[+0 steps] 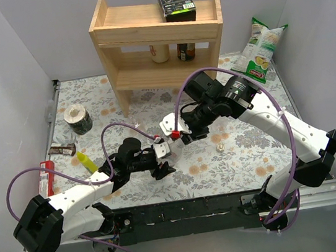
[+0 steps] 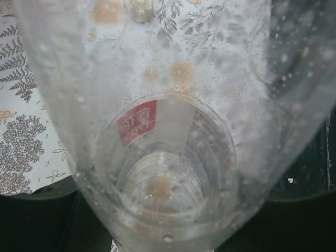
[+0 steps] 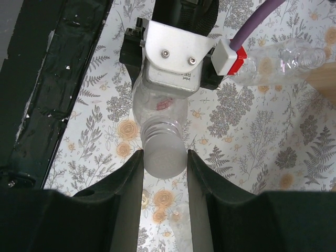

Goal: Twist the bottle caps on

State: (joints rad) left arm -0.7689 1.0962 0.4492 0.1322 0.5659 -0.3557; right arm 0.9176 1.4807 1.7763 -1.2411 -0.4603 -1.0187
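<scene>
A clear bottle [image 3: 157, 107] is held tilted over the table, cap end up, between the two arms, and my left gripper [image 1: 161, 152] is shut on its body. In the left wrist view the bottle [image 2: 168, 157] fills the frame, seen through its base, and leaves the dark fingers showing at the bottom corners. A white bottle cap [image 3: 164, 155] sits on the neck. My right gripper [image 3: 164, 163] is shut on that cap, one dark finger pressed against each side. A second clear bottle [image 3: 283, 58] lies on the floral cloth behind. A loose pale cap [image 1: 220, 147] rests on the cloth to the right.
A wooden shelf [image 1: 159, 39] stands at the back with a black box [image 1: 175, 1] on top and two jars [image 1: 160, 53] inside. A snack bag [image 1: 262, 50] leans at the back right. A tape roll [image 1: 79, 119] and a yellow item [image 1: 86, 161] lie on the left.
</scene>
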